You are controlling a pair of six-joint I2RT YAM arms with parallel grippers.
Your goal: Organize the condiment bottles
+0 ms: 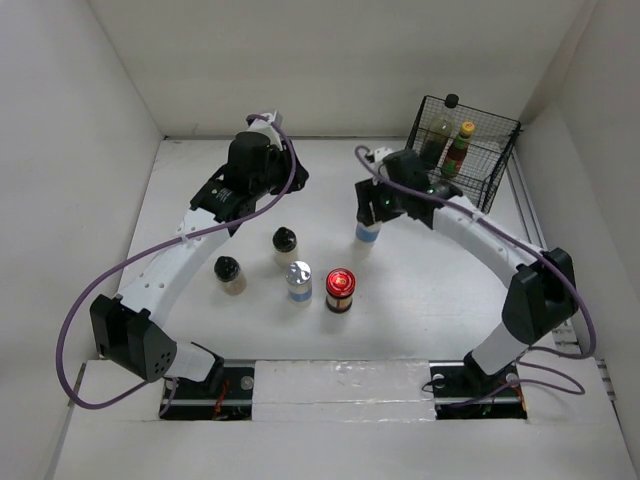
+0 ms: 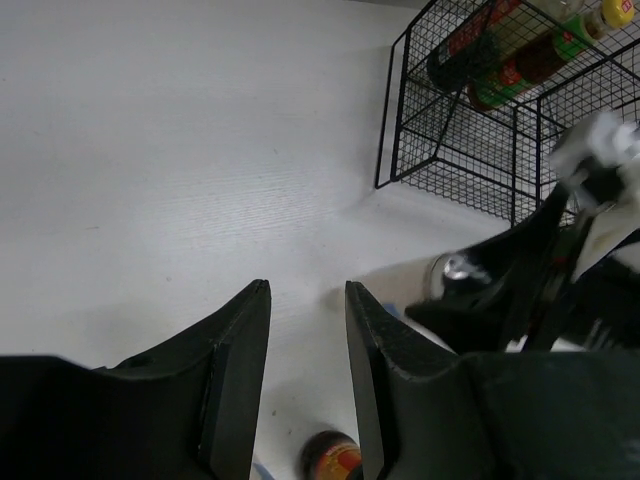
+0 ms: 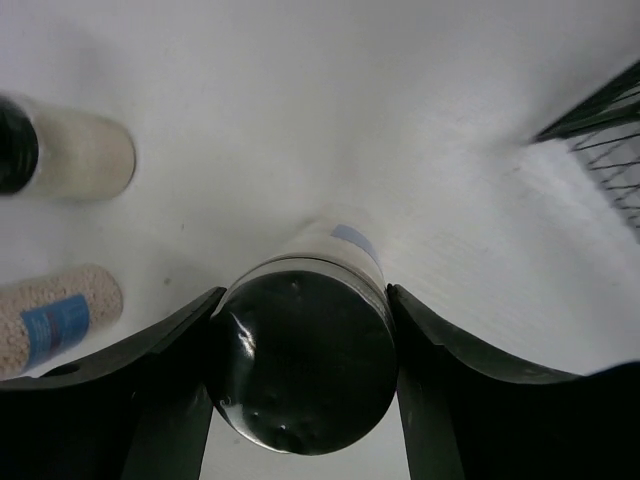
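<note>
Right hand [image 3: 302, 345] is clamped on one silver-lidded blue-label jar [image 3: 300, 385], fingers tight on both sides of the lid, mid-tabletop and just near-left of the black wire basket [image 1: 492, 165]. It looks like this jar goes to the basket, so lift straight, keep it upright, clear the rim and set it beside the tall dark bottle [image 1: 441, 128] and yellow-capped bottle [image 1: 460, 150] already inside. Left hand [image 2: 307, 290] is empty with a narrow gap, far left; can't tell if the held jar's base is on the tabletop [image 2: 150, 150] or lifted, because the hand covers it from above.
</note>
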